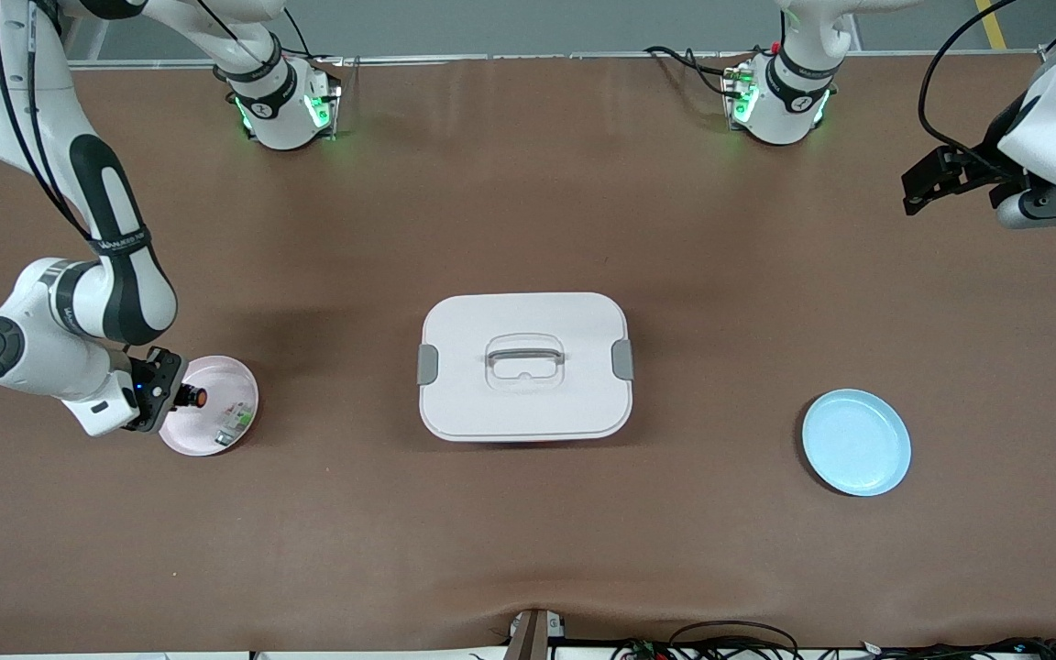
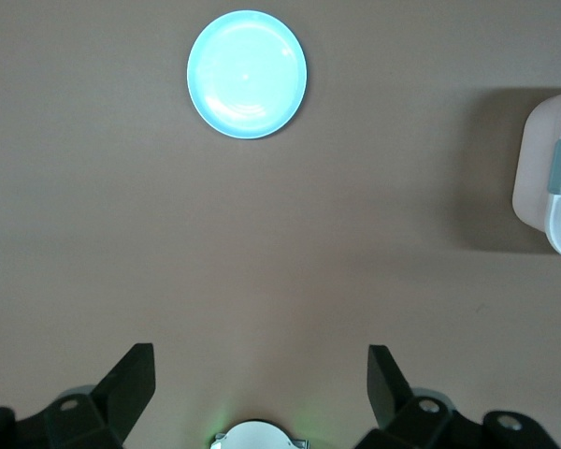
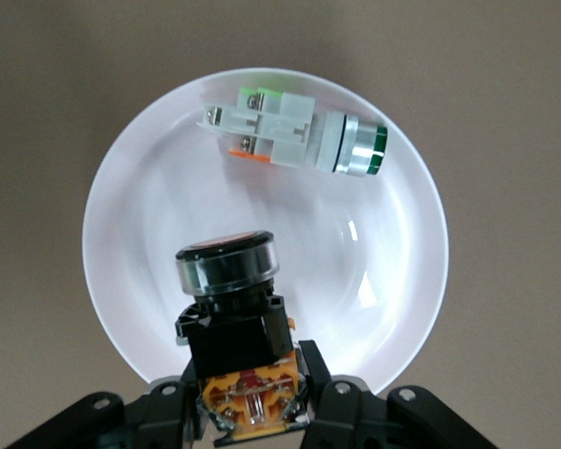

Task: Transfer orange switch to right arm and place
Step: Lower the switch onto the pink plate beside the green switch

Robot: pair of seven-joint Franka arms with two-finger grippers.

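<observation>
**Switch pinched over the pink plate**

My right gripper (image 1: 181, 396) pinches the orange switch (image 1: 195, 397) over the pink plate (image 1: 235, 371), at the right arm's end of the table. A white-and-green component (image 3: 294, 138) lies at the plate's twelve o'clock in my right wrist view. My left gripper (image 2: 260, 383) waits, spread wide and holding nothing, above bare table (image 1: 528, 550).

The front view looks down from high across the counter (image 1: 528, 532). The left wrist view looks down from well above, sharing the blue plate (image 1: 856, 442). The right wrist view sits close over the pink plate (image 3: 262, 234).
</observation>
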